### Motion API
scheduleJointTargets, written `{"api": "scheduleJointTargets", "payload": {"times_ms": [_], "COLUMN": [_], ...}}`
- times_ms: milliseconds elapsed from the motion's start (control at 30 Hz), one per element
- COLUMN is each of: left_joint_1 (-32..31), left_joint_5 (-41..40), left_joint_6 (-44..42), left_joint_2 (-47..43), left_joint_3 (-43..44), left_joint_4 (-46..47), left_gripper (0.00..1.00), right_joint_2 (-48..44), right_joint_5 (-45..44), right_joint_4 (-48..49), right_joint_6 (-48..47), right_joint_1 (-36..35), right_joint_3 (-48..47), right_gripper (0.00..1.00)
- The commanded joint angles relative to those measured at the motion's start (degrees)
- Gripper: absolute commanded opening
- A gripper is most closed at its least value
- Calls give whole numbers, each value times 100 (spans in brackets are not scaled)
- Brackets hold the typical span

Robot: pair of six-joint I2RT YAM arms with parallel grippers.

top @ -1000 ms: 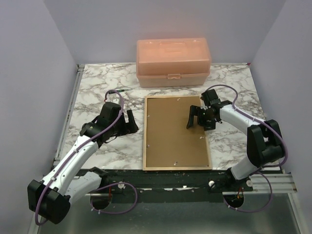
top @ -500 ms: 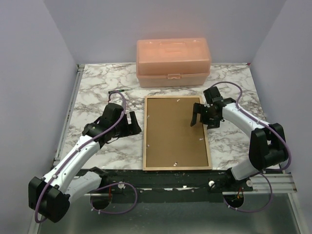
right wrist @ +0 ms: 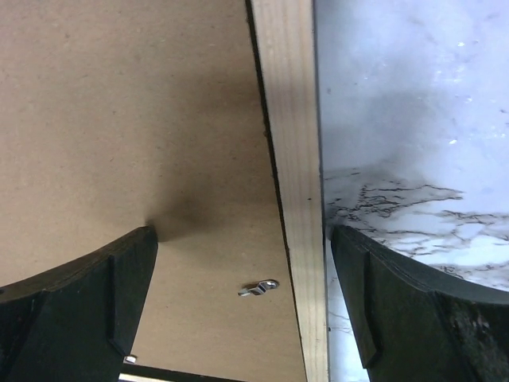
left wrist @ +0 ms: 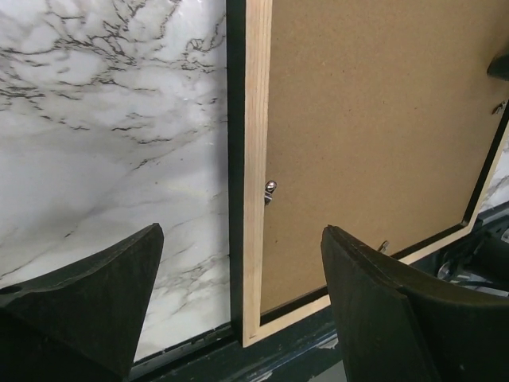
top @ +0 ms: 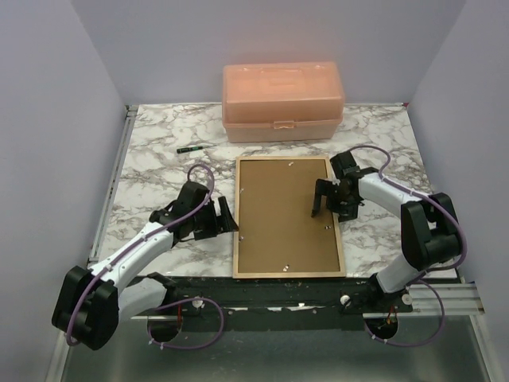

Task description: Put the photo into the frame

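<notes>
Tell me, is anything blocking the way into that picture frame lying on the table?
Yes. The frame lies back-up, and a brown backing panel fills its whole opening. Small metal clips sit along the panel's edge, seemingly holding it in place.

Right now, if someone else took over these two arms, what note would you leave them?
Left gripper: open, holding nothing, its fingers either side of the frame's left rail.
Right gripper: open, holding nothing, over the right rail.
The frame lies face down on the table, wood back up, with the brown backing panel sitting in it.
The photo is not in view; whether it lies under the panel I cannot tell.
Done: nothing I can confirm.
Left: find the photo; if it is not inside, probably free a clip, lift the panel and lay it in.
</notes>
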State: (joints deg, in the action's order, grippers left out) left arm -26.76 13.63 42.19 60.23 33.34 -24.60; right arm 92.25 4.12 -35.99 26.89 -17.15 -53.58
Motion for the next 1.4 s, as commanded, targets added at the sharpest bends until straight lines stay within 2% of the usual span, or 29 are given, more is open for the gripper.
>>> {"api": "scheduleJointTargets", "payload": {"times_ms": [0,167,433,533,633,733,800,933,1000,1367], "left_joint_1": [-35,-38,-65,-89,-156,-230,-242,-242,-242,-242], "left_joint_5": [490,302,308,274,233,82,-72,-498,-611,-717], "left_joint_6": [333,471,626,732,884,999,1004,970,919,692], "left_joint_2": [304,472,117,-277,-696,-999,-1142,-1233,-1187,-679], "left_joint_3": [-292,-522,-1021,-1191,-1311,-1354,-1336,-1149,-1023,-819], "left_joint_4": [898,1031,1087,966,817,487,250,-294,-452,-424], "left_gripper": [81,79,76,71,61,59,60,78,81,78], "right_joint_2": [17,-40,-103,-110,-257,-478,-541,-429,-330,561], "right_joint_5": [719,1173,1123,1037,1072,958,620,167,172,344], "right_joint_4": [400,539,522,449,468,513,430,299,303,241], "right_joint_6": [-74,-21,160,189,222,261,323,328,314,42], "right_joint_1": [10,-75,-640,-829,-918,-929,-924,-901,-816,39], "right_joint_3": [233,350,331,307,406,533,498,268,106,-957], "right_gripper": [100,100,99,99,99,100,100,100,100,100]}}
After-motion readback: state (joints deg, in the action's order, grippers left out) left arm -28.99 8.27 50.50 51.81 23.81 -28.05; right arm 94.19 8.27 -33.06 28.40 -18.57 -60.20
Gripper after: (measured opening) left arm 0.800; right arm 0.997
